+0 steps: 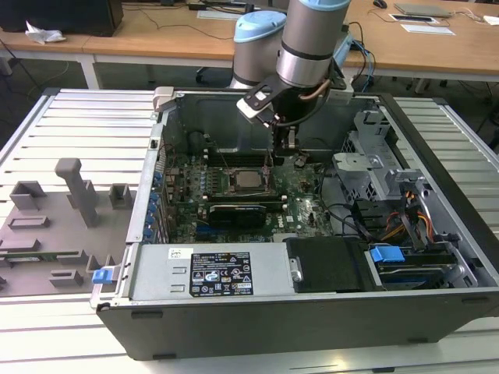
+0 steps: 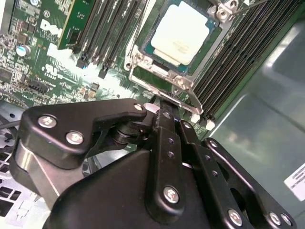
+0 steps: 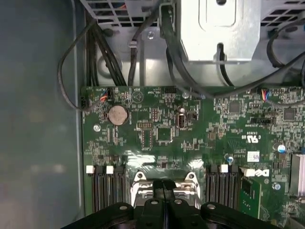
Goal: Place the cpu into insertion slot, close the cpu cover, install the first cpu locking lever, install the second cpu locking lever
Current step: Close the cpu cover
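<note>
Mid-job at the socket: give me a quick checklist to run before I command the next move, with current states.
1. cpu seated flat in the insertion slot: ok.
2. cpu cover lying flat around the cpu: ok.
3. locking lever beside the hand latched: cannot tell.
4. hand shut, at the slot's edge: ok.
5. black cables apart from the hand, beyond the board's edge: ok.

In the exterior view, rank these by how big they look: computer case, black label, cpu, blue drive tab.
1. computer case
2. black label
3. cpu and blue drive tab: these look about alike, so I won't rank one over the other.
</note>
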Controlling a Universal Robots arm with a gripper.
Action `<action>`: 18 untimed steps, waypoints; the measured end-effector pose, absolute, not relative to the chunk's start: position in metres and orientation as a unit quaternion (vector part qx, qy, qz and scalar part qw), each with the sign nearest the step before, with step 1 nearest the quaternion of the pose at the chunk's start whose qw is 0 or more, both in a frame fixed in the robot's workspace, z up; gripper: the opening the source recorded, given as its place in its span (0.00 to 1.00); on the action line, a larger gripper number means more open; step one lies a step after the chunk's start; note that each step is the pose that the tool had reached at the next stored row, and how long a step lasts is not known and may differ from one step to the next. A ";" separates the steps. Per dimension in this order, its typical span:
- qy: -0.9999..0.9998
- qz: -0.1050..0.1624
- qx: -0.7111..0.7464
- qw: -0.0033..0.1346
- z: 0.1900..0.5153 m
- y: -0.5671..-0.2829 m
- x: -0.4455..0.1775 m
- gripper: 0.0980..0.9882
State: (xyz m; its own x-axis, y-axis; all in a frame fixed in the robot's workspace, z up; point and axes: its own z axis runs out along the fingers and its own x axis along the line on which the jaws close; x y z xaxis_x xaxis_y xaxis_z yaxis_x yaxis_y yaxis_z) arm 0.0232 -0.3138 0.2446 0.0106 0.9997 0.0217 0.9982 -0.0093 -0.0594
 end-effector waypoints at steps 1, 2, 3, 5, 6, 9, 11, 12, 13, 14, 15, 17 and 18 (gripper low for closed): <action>-0.703 0.013 -0.710 0.029 0.245 -0.314 0.021 0.01; -0.703 0.013 -0.710 0.028 0.245 -0.314 0.020 0.01; -0.703 0.012 -0.710 0.028 0.245 -0.313 0.018 0.01; -0.703 0.012 -0.710 0.027 0.245 -0.313 0.012 0.01; -0.703 0.011 -0.710 0.027 0.245 -0.312 0.010 0.01; -0.703 0.009 -0.710 0.024 0.245 -0.312 0.003 0.01; -0.704 0.001 -0.710 0.016 0.244 -0.312 -0.006 0.01; -0.704 -0.002 -0.710 0.014 0.244 -0.311 -0.008 0.01; -0.704 -0.003 -0.710 0.012 0.244 -0.312 -0.011 0.01; -0.704 -0.005 -0.710 0.010 0.243 -0.312 -0.014 0.01; -0.704 -0.007 -0.710 0.008 0.242 -0.312 -0.016 0.01; -0.704 -0.012 -0.710 0.003 0.241 -0.312 -0.021 0.01; -0.704 -0.015 -0.710 0.000 0.241 -0.312 -0.023 0.01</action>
State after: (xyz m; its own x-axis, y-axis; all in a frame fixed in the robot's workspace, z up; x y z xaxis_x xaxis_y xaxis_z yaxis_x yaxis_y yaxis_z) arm -0.0228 -0.3115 0.2407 0.0091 0.9997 0.0215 0.9998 -0.0095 0.0201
